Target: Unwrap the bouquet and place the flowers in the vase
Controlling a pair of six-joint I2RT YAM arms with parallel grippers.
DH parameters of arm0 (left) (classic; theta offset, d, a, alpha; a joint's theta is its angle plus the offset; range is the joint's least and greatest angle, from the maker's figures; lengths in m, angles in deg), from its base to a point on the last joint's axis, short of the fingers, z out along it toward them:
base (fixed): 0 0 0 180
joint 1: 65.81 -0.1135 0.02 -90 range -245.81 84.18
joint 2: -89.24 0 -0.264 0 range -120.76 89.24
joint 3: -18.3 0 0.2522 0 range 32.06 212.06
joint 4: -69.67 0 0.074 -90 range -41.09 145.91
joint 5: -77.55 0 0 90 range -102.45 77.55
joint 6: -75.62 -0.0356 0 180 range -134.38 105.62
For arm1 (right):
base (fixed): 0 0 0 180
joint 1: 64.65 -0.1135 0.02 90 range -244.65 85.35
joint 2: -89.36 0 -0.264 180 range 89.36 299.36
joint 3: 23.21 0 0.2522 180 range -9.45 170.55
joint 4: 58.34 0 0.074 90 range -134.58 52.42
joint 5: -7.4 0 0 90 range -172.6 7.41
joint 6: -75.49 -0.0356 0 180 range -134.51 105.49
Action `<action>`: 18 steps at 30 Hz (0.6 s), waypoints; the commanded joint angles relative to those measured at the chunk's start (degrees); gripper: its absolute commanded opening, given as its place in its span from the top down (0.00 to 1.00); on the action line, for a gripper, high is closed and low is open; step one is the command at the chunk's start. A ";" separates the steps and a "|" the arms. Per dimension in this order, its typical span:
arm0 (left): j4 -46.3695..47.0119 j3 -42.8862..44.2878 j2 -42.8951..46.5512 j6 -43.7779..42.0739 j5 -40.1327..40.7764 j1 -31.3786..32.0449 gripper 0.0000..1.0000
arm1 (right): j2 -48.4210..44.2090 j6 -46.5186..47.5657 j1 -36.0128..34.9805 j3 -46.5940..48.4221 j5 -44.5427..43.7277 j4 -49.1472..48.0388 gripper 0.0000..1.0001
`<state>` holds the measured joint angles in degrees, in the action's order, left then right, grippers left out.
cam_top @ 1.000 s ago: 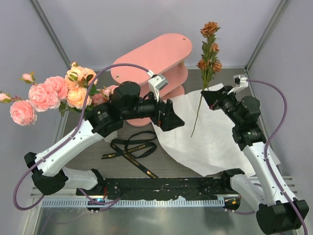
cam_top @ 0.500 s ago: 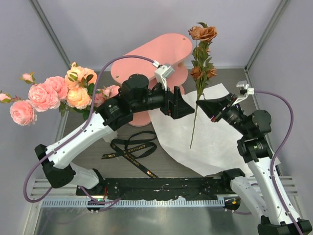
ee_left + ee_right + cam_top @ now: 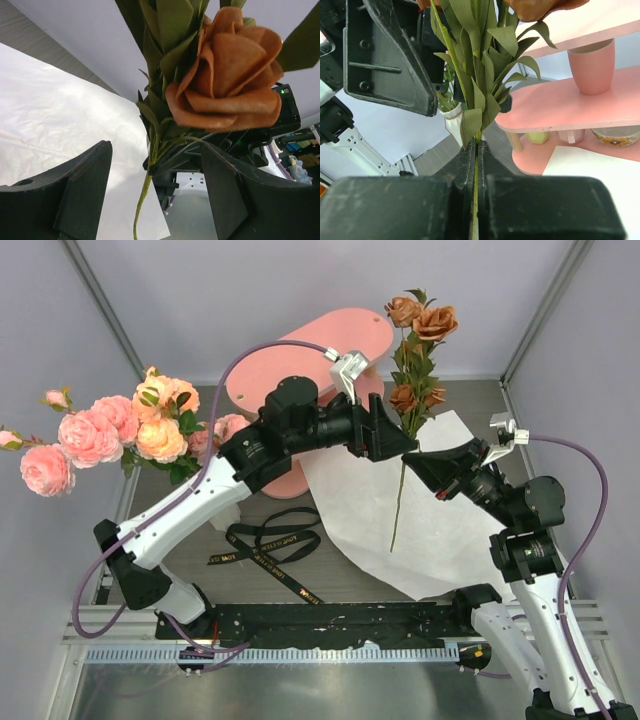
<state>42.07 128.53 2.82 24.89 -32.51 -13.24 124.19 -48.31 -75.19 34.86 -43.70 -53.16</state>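
Observation:
My right gripper (image 3: 422, 458) is shut on the stem of a rusty brown flower (image 3: 415, 345) and holds it upright over the white paper (image 3: 450, 530); in the right wrist view the stem (image 3: 476, 150) runs between the pressed fingers. My left gripper (image 3: 400, 443) stands open just above that grip, one finger on each side of the stem (image 3: 145, 185), under a brown rose (image 3: 225, 75). Pink and peach flowers (image 3: 110, 430) stand at the far left. The white vase (image 3: 452, 122) with stems in it shows in the right wrist view; my left arm partly hides it from above.
The pink oval shelf (image 3: 320, 360) stands behind both grippers, with a pink cup (image 3: 592, 65) on one tier. A loose black ribbon (image 3: 265, 550) lies in front of it, left of the paper. Metal frame posts rise at the back corners.
My left arm has swung right and up to the brown flower's stem and its jaws have narrowed a little. My right gripper has carried the flower toward the front and slightly higher.

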 commanded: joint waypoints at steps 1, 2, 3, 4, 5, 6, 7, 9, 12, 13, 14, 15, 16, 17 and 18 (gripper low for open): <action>5.15 4.16 -1.39 2.22 -2.53 -0.72 0.27 | 0.06 -0.83 -0.44 0.86 2.15 -1.70 0.99; 5.15 4.52 -1.57 2.31 -2.80 -0.72 0.28 | 0.06 -0.83 -0.44 0.95 2.32 -1.70 0.99; 5.15 4.87 -2.18 2.48 -3.15 -0.81 0.32 | -0.02 -0.74 -0.44 0.95 2.50 -1.70 0.99; 5.32 5.31 -2.27 2.48 -3.24 -0.98 0.34 | -0.02 -0.57 -0.53 0.86 2.50 -1.62 0.99; 5.41 5.40 -2.36 2.48 -3.32 -0.99 0.36 | -0.02 -0.56 -0.44 0.77 2.59 -1.62 0.99; 5.58 5.40 -2.36 2.40 -3.33 -1.07 0.40 | 0.06 -0.56 -0.35 0.77 2.76 -1.53 0.99; 5.67 5.40 -2.45 2.39 -3.41 -1.25 0.42 | -0.02 -0.48 -0.44 0.60 2.77 -1.53 0.99; 5.94 5.31 -2.45 2.39 -3.33 -1.51 0.48 | 0.15 -0.39 -0.44 0.42 2.94 -1.44 0.99; 6.20 5.14 -2.27 2.66 -3.15 -2.04 0.52 | 0.33 -0.30 -0.44 0.16 3.38 -1.44 0.99; 6.46 5.14 -2.53 2.66 -3.32 -2.13 0.54 | 0.59 -0.30 -0.35 0.16 3.64 -1.53 0.99; 6.55 5.14 -2.62 2.83 -3.59 -2.13 0.55 | 0.59 -0.30 -0.44 0.24 3.56 -1.53 0.99; 6.73 5.14 -2.71 2.92 -3.76 -2.21 0.58 | 0.76 -0.13 -0.44 0.25 3.64 -1.62 0.99; 6.99 5.14 -2.71 2.92 -3.85 -2.22 0.60 | 0.85 -0.04 -0.53 0.33 3.73 -1.62 0.99; 7.25 5.14 -2.88 3.01 -4.46 -2.30 0.62 | 1.03 -0.04 -0.44 0.25 3.82 -1.62 0.99; 7.52 5.05 -2.89 3.01 -4.64 -2.30 0.66 | 1.03 0.14 -0.53 0.25 3.91 -1.53 0.99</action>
<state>45.04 131.43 0.09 27.47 -35.68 -14.96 124.82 -48.46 -75.41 34.77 -41.32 -53.12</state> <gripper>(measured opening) 0.388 0.042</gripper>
